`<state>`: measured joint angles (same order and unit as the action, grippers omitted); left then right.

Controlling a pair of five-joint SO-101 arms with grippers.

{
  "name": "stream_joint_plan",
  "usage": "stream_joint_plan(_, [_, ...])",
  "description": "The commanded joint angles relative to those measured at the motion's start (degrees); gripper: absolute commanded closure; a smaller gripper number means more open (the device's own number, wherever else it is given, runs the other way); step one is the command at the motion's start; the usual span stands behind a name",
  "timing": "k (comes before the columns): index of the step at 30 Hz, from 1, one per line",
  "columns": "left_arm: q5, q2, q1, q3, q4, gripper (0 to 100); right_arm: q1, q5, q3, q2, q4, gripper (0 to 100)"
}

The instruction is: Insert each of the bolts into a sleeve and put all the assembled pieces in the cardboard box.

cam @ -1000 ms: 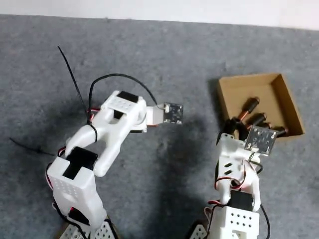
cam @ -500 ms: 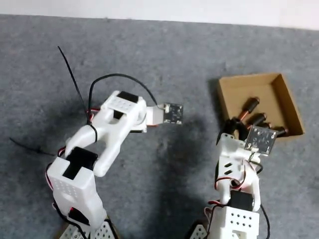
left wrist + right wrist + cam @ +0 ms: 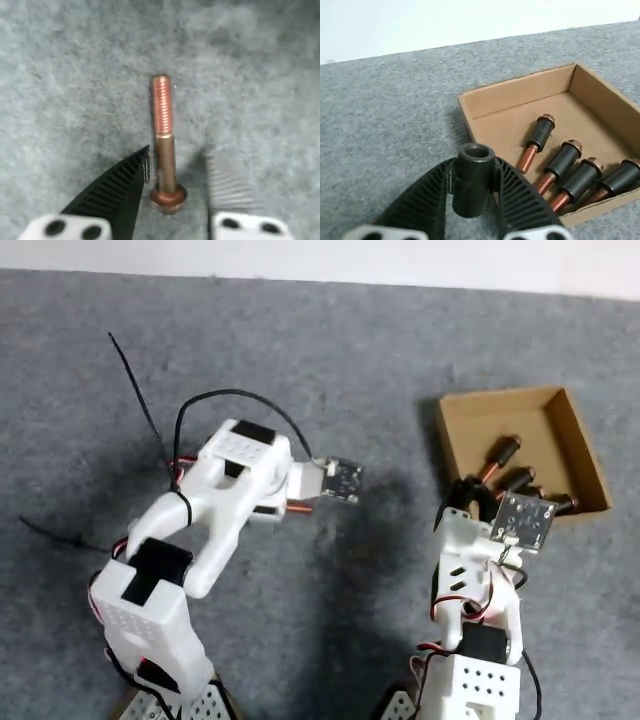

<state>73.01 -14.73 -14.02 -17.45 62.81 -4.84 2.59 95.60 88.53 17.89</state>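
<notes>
the one bare bolt (image 3: 164,135) i can see seems to lie on the grey carpet (image 3: 60,75), thread pointing away, between the parted jaws of the left gripper (image 3: 177,156). one jaw is close to its shank near the head and the other stands apart, so nothing is clamped yet. the right gripper (image 3: 474,169) is closed on a black sleeve (image 3: 471,187), bore upward, i'd guess to receive that bolt. just beyond it the cardboard box (image 3: 520,92) holds four assembled pieces (image 3: 568,160).
</notes>
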Motion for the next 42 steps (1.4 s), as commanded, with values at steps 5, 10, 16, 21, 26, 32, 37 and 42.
stream_joint_plan(5, [1.2,2.2,1.5,0.5,2.6,68,-0.7,-0.6,0.7,0.9,-1.5,99.2])
stream_joint_plan(10, [1.2,6.1,2.2,0.1,4.7,72,-0.7,-0.6,0.7,0.9,-1.5,99.2])
stream_joint_plan(16, [1.2,16.8,1.9,-4.3,9.5,73,-0.7,-0.6,0.7,0.9,-1.5,99.2])
stream_joint_plan(21, [1.2,23.6,1.8,-10.0,9.5,73,-0.7,-0.6,0.7,0.9,-1.5,99.2])
stream_joint_plan(26, [-0.2,24.3,-1.1,-13.3,9.5,73,-0.7,-0.7,0.7,0.9,-1.5,99.2])
stream_joint_plan(32, [-13.4,22.8,-1.7,-13.4,6.6,95,-0.7,-0.7,0.7,0.9,-1.5,99.2])
stream_joint_plan(37, [-13.5,22.5,-0.4,-13.9,3.7,94,-0.7,-0.7,0.7,0.9,-1.5,99.2])
stream_joint_plan(42, [-13.4,22.5,-3.0,-19.3,-4.7,93,-0.7,-0.7,0.7,0.9,-1.6,99.2])
